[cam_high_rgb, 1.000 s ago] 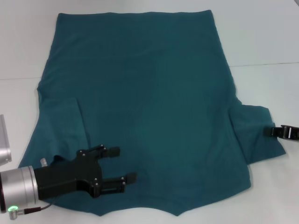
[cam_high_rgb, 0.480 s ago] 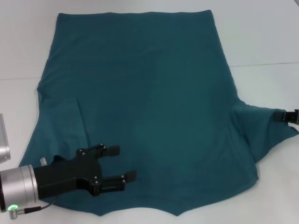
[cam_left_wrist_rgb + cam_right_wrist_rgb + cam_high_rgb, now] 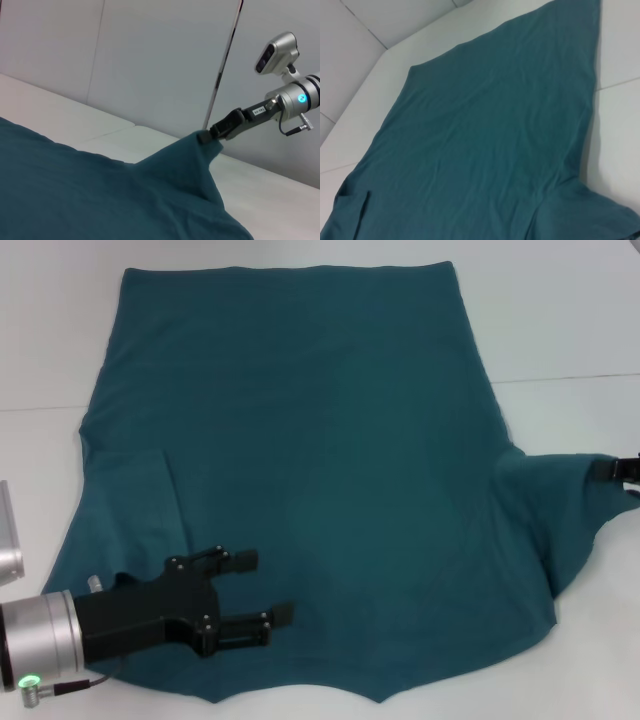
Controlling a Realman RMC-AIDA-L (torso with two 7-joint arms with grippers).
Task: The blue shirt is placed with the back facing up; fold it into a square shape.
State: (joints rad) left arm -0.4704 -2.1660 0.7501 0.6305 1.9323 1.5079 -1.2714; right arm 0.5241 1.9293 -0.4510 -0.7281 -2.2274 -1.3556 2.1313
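Leftmost, my left gripper (image 3: 268, 589) lies low over the near-left part of the blue shirt (image 3: 330, 470), its black body reaching rightward from a silver wrist cuff (image 3: 40, 640) that carries a small green light. Its two fingers (image 3: 240, 560) are spread apart with bare cloth between them, holding nothing. A pale object (image 3: 8, 540) shows at the left edge, beside the cuff; I cannot tell what it is.

Centre: the shirt is spread flat on the white table (image 3: 560, 320), plain side up, hem at the far side and neckline at the near edge. Its left sleeve is folded inward onto the body, leaving a short crease just far of my left gripper. A thin seam line crosses the table on either side of the shirt. No lettering can be read on the cloth.

Right: my right gripper (image 3: 612, 469) sits at the right edge, arm coming in from the right, pinched closed on the tip of the right sleeve. The sleeve is drawn outward to a point and, in the left wrist view, lifted clear of the table (image 3: 75, 125) beneath my right gripper (image 3: 205, 136). That arm's wrist shows a blue light and a small label too small to read.
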